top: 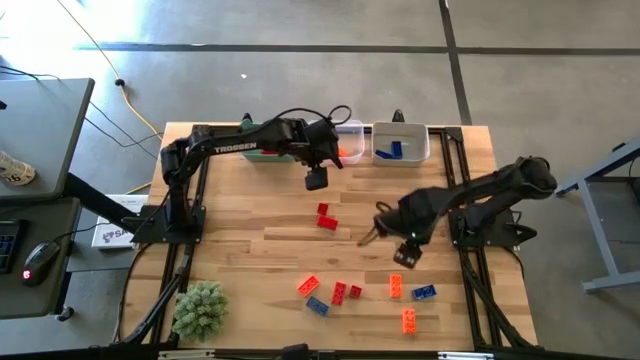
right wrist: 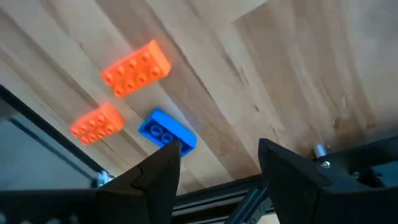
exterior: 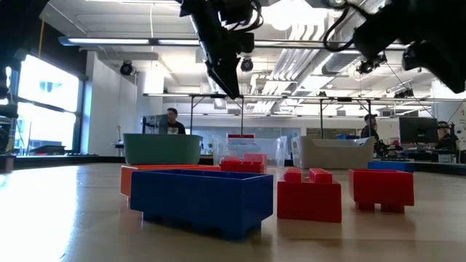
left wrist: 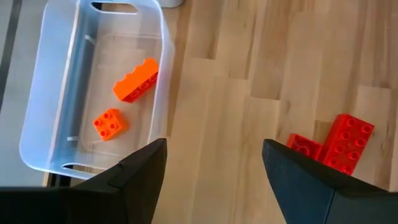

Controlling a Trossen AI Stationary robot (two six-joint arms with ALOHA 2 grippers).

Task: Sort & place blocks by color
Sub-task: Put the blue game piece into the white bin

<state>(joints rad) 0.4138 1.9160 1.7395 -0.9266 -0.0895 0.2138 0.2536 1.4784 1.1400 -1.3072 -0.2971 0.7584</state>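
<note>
Blue block point(right wrist: 166, 132) beside open, empty right hand point(right wrist: 217, 163).

L arm reaches across, its gripper point(top: 316, 179) pointing down, jaws apart, nothing held. R arm bends inward, its gripper point(top: 404, 256) also empty w/ jaws apart, raised.

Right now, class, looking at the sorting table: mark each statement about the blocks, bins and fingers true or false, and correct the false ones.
1. The clear bin holds two orange blocks. True.
2. The left gripper carries a red block. False: its fingers are open and empty.
3. Two red blocks lie touching mid-table. True.
4. The fuzzy green ball sits inside a bin. False: it stands on the table's near left corner.
5. The right gripper is open above the table. True.
</note>
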